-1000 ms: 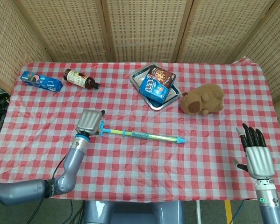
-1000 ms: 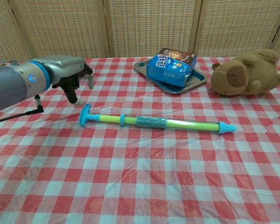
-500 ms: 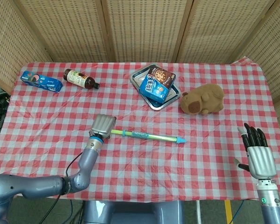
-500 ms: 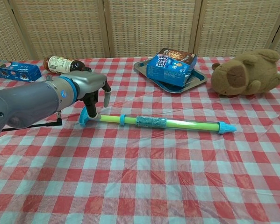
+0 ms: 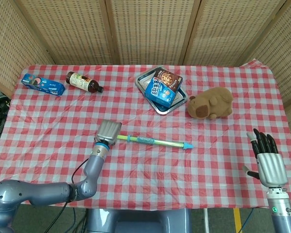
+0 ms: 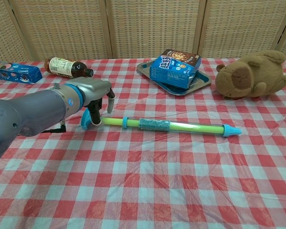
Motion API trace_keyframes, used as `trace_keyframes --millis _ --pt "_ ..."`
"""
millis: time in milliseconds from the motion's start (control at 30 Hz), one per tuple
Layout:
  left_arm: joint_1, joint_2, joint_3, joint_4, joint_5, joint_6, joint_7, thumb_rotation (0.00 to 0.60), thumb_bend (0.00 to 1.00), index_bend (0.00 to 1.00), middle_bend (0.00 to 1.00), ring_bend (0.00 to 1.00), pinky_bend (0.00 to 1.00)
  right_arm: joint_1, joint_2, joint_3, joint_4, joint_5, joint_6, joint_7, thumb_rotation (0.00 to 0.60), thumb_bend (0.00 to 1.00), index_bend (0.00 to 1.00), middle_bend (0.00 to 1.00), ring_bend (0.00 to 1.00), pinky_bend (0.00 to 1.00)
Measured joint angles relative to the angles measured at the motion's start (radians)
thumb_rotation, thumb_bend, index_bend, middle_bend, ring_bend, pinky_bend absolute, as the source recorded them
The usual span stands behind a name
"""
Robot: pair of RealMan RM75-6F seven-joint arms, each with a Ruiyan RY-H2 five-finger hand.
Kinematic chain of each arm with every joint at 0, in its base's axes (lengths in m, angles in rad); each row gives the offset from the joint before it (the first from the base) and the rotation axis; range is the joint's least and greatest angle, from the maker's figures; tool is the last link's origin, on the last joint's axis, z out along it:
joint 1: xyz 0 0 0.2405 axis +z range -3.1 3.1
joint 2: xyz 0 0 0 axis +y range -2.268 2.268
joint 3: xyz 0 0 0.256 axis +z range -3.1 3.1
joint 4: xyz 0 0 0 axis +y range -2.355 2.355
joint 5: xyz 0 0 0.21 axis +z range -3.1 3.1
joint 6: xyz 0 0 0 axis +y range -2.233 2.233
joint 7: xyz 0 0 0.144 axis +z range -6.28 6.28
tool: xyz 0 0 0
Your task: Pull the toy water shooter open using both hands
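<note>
Since a second ago my left hand (image 6: pixel 92 93) has slid across the worktop (image 5: pixel 135 165) from beside the handle of the toy water shooter (image 5: pixel 152 141) to sit right over it, and in the last half second it has settled a touch lower. The shooter itself has not shifted. It lies flat on the red-checked cloth near the middle of the worktop, its blue T-handle (image 6: pixel 87 119) toward my left and its blue nozzle (image 6: pixel 231 130) toward my right. My fingers (image 6: pixel 95 114) curl down around the handle, one on each side of it, touching or nearly touching. I cannot tell whether they have actually clamped it.

My right hand (image 5: pixel 268 160) hangs near the worktop's right front edge, well apart from the shooter, fingers straight and spread, holding nothing. It has barely drifted.

Behind the shooter a metal tray (image 5: pixel 144 81) carries one snack box (image 5: pixel 162 86). A brown plush toy (image 5: pixel 211 103) lies just right of the tray. At the far left lie a dark bottle (image 5: pixel 83 81) on its side and a blue biscuit packet (image 5: pixel 42 84).
</note>
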Motion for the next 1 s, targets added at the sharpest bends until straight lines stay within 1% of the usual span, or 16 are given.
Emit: trace_keyframes --millis 567,667,833,900,1000 --pt "-0.031 -0.043 0.020 0.092 -0.044 -0.040 -0.015 0.600 0.36 0.44 0.93 0.87 0.76 0.002 0.001 -0.003 -0.001 -0.004 -0.002 0.016 0.600 0.01 0.00 0.00 0.00 0.00" --pt "-0.032 -0.045 0.024 0.096 -0.041 -0.040 -0.019 0.600 0.36 0.48 0.93 0.87 0.76 0.002 0.001 -0.005 -0.001 -0.006 -0.003 0.019 0.600 0.01 0.00 0.00 0.00 0.00" --pt "-0.029 -0.044 0.027 0.093 -0.030 -0.031 -0.031 0.600 0.44 0.64 0.93 0.87 0.76 0.002 0.000 -0.006 -0.001 -0.011 0.001 0.019 0.600 0.01 0.00 0.00 0.00 0.00" --pt "-0.026 -0.041 0.029 0.089 -0.027 -0.026 -0.035 0.600 0.45 0.66 0.93 0.87 0.76 0.001 0.001 -0.006 -0.002 -0.012 0.003 0.020 0.600 0.01 0.00 0.00 0.00 0.00" --pt "-0.020 -0.036 0.033 0.086 -0.029 -0.020 -0.039 0.600 0.48 0.70 0.93 0.87 0.76 -0.001 0.002 -0.007 -0.005 -0.017 0.009 0.021 0.600 0.01 0.00 0.00 0.00 0.00"
